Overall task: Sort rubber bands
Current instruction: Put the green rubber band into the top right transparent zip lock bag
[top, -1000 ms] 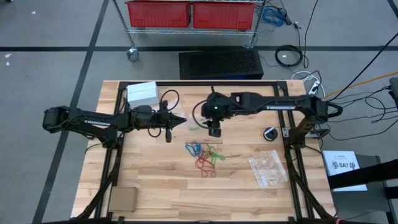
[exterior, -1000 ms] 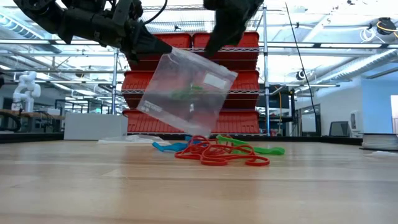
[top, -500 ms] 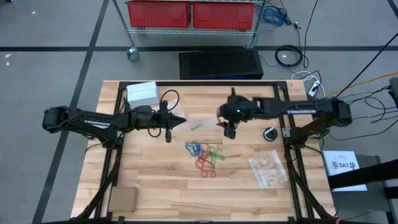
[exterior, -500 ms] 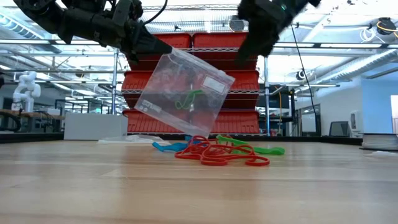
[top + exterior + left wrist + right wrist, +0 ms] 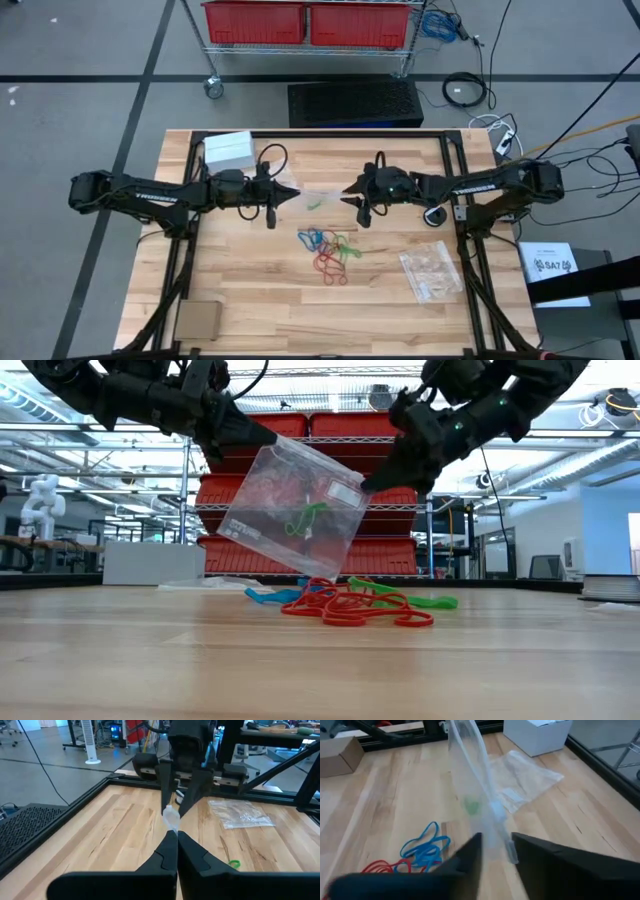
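Note:
A clear plastic bag [image 5: 290, 510] hangs tilted above the table with a green rubber band [image 5: 305, 520] inside it. My left gripper [image 5: 270, 440] is shut on the bag's upper left corner. My right gripper [image 5: 496, 840] is at the bag's other upper corner [image 5: 360, 485]. It is open by a narrow gap, and its fingers stand on either side of the bag's top edge. Red, blue and green rubber bands [image 5: 330, 250] lie in a tangled pile on the wood below the bag. My left gripper pinches the bag's upper corner [image 5: 171, 822] between its two fingertips. It comes in almost level from the table's left. The bag hangs below and beyond the fingers, tilted and clear of the table. Whether my right gripper's fingers [image 5: 470, 850] touch the bag's edge, I cannot tell.
A second clear bag [image 5: 430, 272] lies flat at the right, and another [image 5: 520, 777] lies by the white box [image 5: 228, 150] at the far left. A cardboard box [image 5: 197, 320] sits at the near left corner. A small black round part [image 5: 434, 215] sits by the right arm.
My right gripper has drawn back toward the table's right and come down from above the bag. It has turned a little and now slants down, and its tips now stand at the bag's upper right corner. The green band has settled a little lower in the bag.

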